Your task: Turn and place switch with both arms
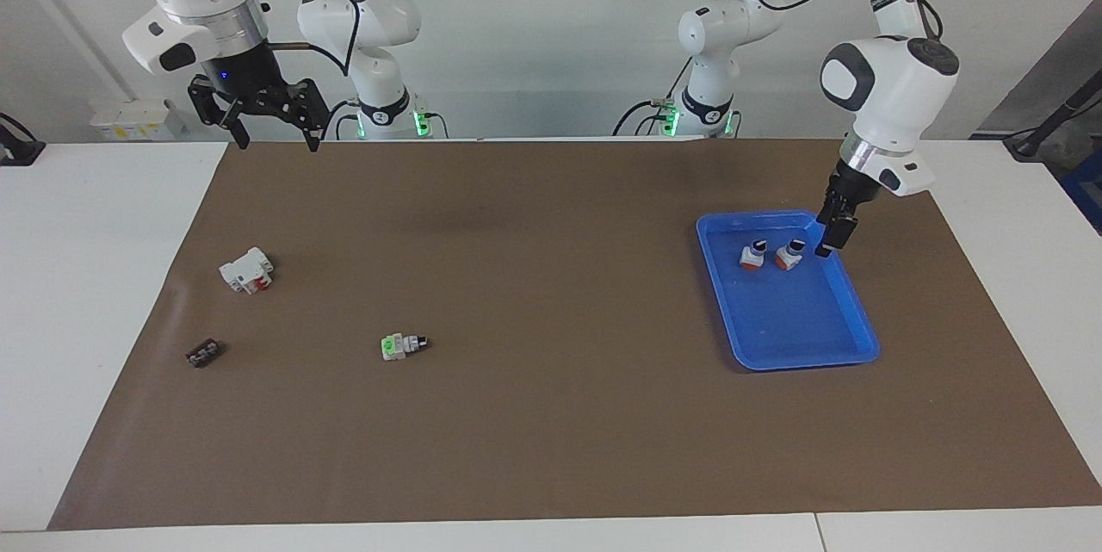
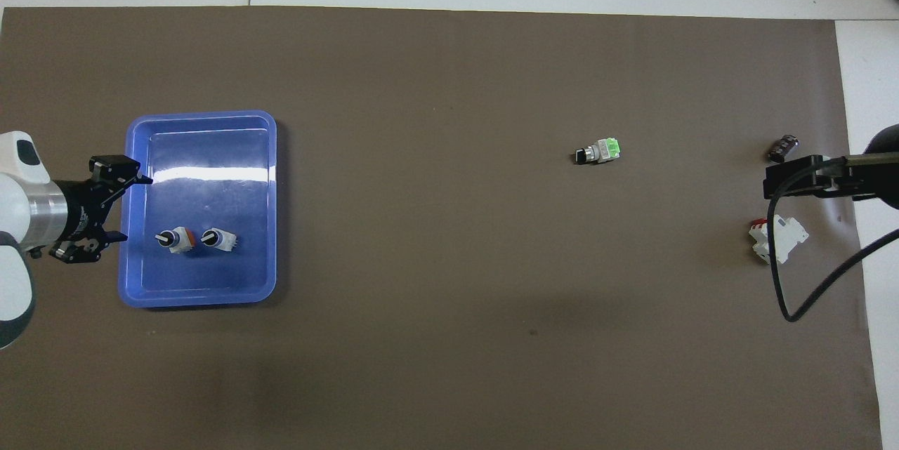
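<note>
Switches are sitting side by side in the blue tray [image 1: 788, 344] at my left arm's end of the table [image 2: 449, 366]. The switch [image 2: 175, 239] with the orange base is standing knob-up at about six o'clock in the tray, nearer to me than the tray's middle, with its redder twin [image 2: 219, 239] just beside it. My left hand [image 1: 833, 235] is hanging over the tray's edge next to the orange one, fingers spread wide and holding nothing. My right hand [image 1: 274, 134] is waiting up high over the other end, fingers also wide apart. Farther out, a green-based switch [image 1: 403, 346], a white block [image 1: 247, 269] and a small dark part [image 1: 203, 353] are lying on the brown mat.
</note>
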